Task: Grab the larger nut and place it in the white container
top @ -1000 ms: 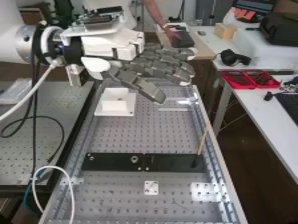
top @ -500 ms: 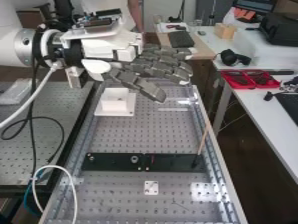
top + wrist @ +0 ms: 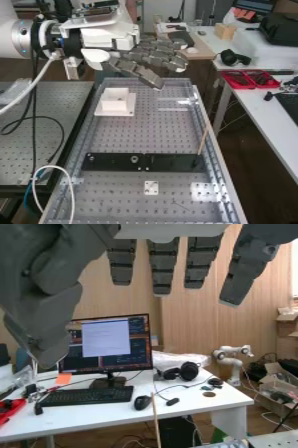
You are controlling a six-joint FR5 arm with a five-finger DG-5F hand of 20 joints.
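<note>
Well, the fingers point(image 3: 149, 78) hung loosely straight in the high view, released and gripping nothing, above the twelve o'clock end of the metal worktop point(image 3: 126, 136) and well apart from it. The white arm point(image 3: 12, 40) reached them from nine o'clock. In the wrist view, too, the fingers point(image 3: 163, 266) dangled straight.

At seven o'clock from them, the white container point(image 3: 114, 105) stood upright on its flat white base point(image 3: 126, 113); what it held inside was too small to tell. Further off, at six o'clock, lay the flat black bar point(image 3: 169, 163). The smaller nut point(image 3: 91, 158) stood near its nine o'clock end, and the larger nut stood at three o'clock from that nut, the two apart. A thin stick point(image 3: 203, 140) slanted up from the bar's three o'clock end. Near the bar, at five o'clock from the larger nut, was a little white plate point(image 3: 151, 184).

Out between three and four o'clock from the fingers, red trays point(image 3: 239, 88) sat on a white desk point(image 3: 251, 104). The wrist view had a monitor point(image 3: 106, 344) behind a keyboard point(image 3: 86, 396), with a mouse point(image 3: 142, 402) just beside the keyboard.
</note>
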